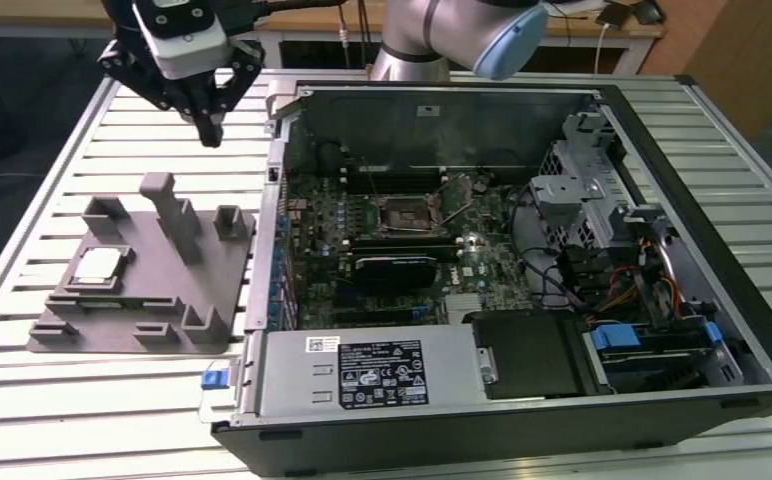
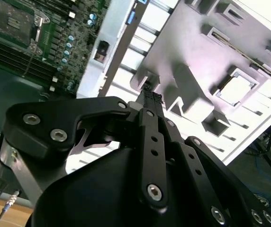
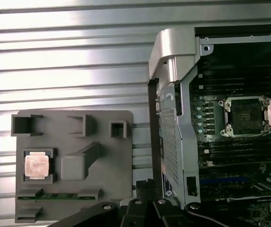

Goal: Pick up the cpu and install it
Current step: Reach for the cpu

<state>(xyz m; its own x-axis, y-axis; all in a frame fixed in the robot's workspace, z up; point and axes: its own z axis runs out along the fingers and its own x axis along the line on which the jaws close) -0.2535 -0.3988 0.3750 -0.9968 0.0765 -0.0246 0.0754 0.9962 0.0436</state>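
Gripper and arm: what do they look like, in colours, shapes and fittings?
The gripper is matte black, built of angular linkage bars that taper to a narrow tip. In the second wrist view, silver screw heads dot the bars. A white and grey box sits on its body. The arm is a silver-grey tube with a light blue joint cap.

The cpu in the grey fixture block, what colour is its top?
The cpu top is silver-grey, clearest in the first wrist view.
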